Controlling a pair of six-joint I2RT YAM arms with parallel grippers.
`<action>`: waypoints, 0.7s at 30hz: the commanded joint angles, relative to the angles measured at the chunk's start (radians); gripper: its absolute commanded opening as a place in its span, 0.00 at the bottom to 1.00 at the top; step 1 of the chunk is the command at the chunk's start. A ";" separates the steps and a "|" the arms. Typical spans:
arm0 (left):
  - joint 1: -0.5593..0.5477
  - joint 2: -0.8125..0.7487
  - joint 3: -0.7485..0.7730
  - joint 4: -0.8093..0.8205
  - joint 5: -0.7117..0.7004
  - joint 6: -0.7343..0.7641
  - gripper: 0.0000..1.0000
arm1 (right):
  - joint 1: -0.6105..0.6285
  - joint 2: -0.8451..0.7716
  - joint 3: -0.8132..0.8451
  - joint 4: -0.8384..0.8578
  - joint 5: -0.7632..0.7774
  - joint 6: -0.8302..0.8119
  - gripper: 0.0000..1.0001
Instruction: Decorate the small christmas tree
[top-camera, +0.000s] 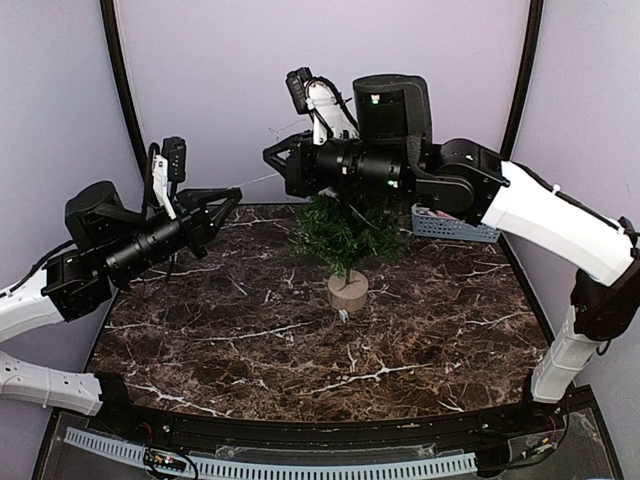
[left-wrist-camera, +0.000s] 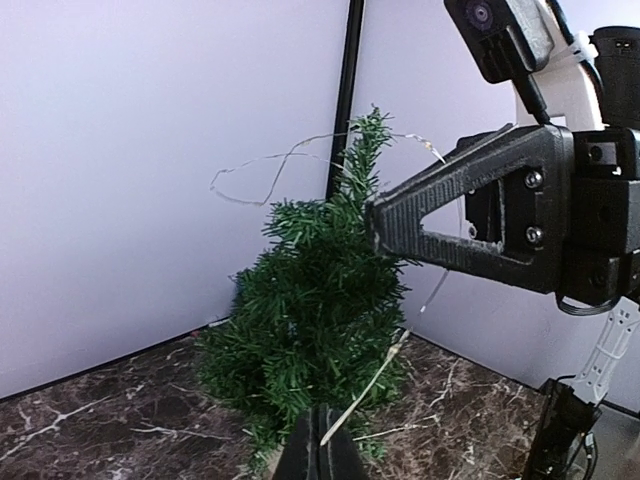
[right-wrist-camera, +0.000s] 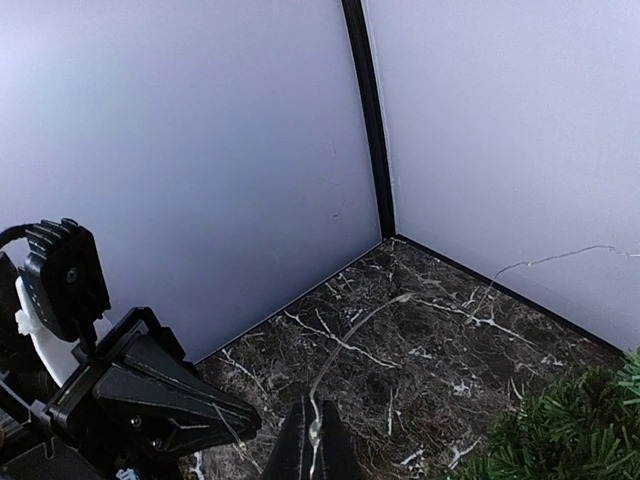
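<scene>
Gripping, left gripper (top-camera: 235, 195): jaws narrow, pinched on thin silver wire strand (right-wrist-camera: 345, 335), left of the tree.
right gripper (top-camera: 272, 158): jaws narrow on the same strand, just beside the treetop.
tree: small dark green conical christmas tree (top-camera: 345, 228), upright on round light wooden disc base (top-camera: 347, 291), mid dark marble-pattern table (top-camera: 250, 330).
basket: light blue slotted plastic basket (top-camera: 455, 226), back right.

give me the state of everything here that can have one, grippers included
left gripper: jaws shut on the wire
right gripper: jaws shut on the wire
wire: held by both grippers, loose loop by the tree top
small christmas tree: upright on its base, no ornaments seen
blue basket: upright at the back, contents hidden
</scene>
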 joint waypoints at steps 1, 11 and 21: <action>0.010 -0.034 0.104 -0.274 -0.248 0.083 0.00 | -0.014 0.018 0.089 0.022 0.094 -0.047 0.00; 0.140 0.152 0.388 -0.445 -0.157 0.046 0.00 | -0.060 0.104 0.279 -0.022 0.175 -0.122 0.00; 0.293 0.371 0.563 -0.422 0.019 0.020 0.00 | -0.186 0.072 0.232 0.066 0.110 -0.129 0.00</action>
